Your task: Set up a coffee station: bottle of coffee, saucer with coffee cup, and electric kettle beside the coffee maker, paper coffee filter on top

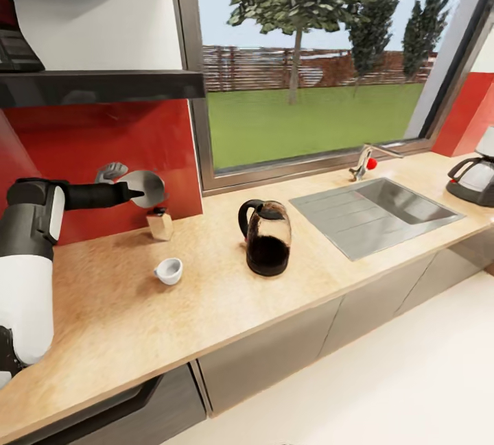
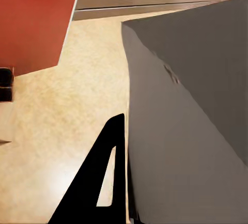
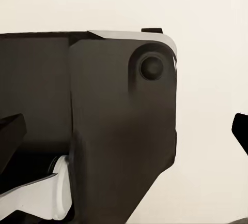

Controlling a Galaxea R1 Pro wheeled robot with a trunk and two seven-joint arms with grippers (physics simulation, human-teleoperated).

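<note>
On the kitchen countertop (image 1: 206, 308): one electric kettle (image 1: 266, 236), one coffee cup (image 1: 169, 271).

Daylight is pouring through the window (image 1: 309, 68), brightening the kitchen countertop (image 1: 206, 308). Soft shadows are pooling beneath objects. Edges are rendering slightly blurry.

The electric kettle (image 1: 267, 238) stands on the counter (image 1: 206, 308), near its middle, left of the sink (image 1: 374, 213). The coffee cup (image 1: 169, 270) sits on the counter left of the kettle, apart from it. Behind the cup, near the backsplash (image 1: 89, 150), stands a small container (image 1: 160, 223). My left arm (image 1: 41, 225) reaches along the backsplash, below the kitchen shelf (image 1: 103, 86). The faucet (image 1: 367, 159) rises behind the sink. A second appliance (image 1: 475, 181) stands on the counter right of the sink.
</note>
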